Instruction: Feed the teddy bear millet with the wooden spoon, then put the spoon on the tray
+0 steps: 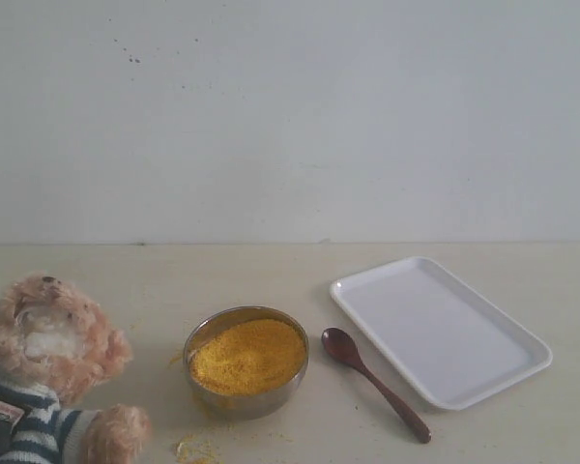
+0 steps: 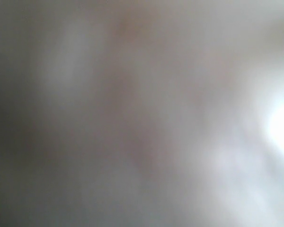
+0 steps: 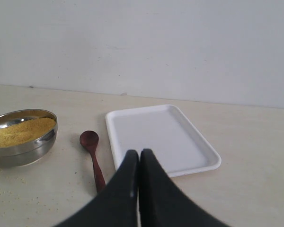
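Observation:
The teddy bear (image 1: 48, 362) sits at the near left edge in its striped shirt. Beside it stands the steel bowl (image 1: 246, 399) heaped with yellow millet (image 1: 247, 355). The wooden spoon (image 1: 372, 381) lies flat on the table between the bowl and the white tray (image 1: 440, 329), its small bowl pointing away. The right wrist view shows the same spoon (image 3: 93, 159), tray (image 3: 161, 138) and steel bowl (image 3: 23, 146). My right gripper (image 3: 139, 153) hangs shut and empty in front of the tray's near rim, to the right of the spoon handle. No arm shows in the exterior view. The left wrist view is a grey blur.
Scattered millet crumbs (image 1: 195, 448) lie on the pale table in front of the bowl. A plain white wall (image 1: 290, 116) stands behind the table.

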### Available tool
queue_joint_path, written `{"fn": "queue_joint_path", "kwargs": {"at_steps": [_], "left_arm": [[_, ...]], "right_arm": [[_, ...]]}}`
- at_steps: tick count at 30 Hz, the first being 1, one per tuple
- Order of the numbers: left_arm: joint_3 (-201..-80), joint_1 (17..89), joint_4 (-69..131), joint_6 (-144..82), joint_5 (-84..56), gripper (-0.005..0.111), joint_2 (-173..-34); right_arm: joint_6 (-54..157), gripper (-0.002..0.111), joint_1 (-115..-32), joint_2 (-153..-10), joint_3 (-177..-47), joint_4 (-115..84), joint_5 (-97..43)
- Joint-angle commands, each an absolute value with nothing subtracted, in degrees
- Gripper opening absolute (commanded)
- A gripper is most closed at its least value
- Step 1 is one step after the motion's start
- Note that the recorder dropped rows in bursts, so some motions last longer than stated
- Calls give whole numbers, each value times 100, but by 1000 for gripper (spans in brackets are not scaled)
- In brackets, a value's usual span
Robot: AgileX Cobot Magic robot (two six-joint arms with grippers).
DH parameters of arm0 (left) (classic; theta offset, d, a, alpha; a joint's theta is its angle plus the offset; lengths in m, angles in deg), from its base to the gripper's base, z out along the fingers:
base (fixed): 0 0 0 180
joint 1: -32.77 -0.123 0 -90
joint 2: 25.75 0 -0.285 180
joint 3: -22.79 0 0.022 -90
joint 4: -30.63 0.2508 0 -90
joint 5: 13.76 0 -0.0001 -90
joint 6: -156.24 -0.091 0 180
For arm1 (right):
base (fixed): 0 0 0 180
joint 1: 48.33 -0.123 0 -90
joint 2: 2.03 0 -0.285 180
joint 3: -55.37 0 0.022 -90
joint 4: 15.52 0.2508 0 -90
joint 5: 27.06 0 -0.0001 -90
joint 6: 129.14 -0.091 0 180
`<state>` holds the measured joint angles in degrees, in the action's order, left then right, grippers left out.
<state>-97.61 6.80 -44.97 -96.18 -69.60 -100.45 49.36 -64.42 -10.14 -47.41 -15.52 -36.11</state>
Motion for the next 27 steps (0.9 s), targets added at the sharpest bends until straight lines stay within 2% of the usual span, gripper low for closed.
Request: {"fn": "queue_joint_path", "kwargs": {"at_steps": [1, 13, 20, 27], "left_arm": [[-9748, 673, -4642, -9667, -7003, 4, -10004], [-9748, 673, -4642, -9667, -7003, 4, -10004], [-9748, 673, -4642, -9667, -7003, 4, -10004], [-9748, 673, -4642, -9667, -7003, 4, -10004]], "right_arm": [[4959, 0, -6423, -981, -4741, -1552, -3596], [4894, 0, -6423, -981, -4741, -1552, -3439], [2959, 0, -6423, -981, -4741, -1417, -2489], [1242, 0, -6435, -981, -4741, -1417, -2274]]}}
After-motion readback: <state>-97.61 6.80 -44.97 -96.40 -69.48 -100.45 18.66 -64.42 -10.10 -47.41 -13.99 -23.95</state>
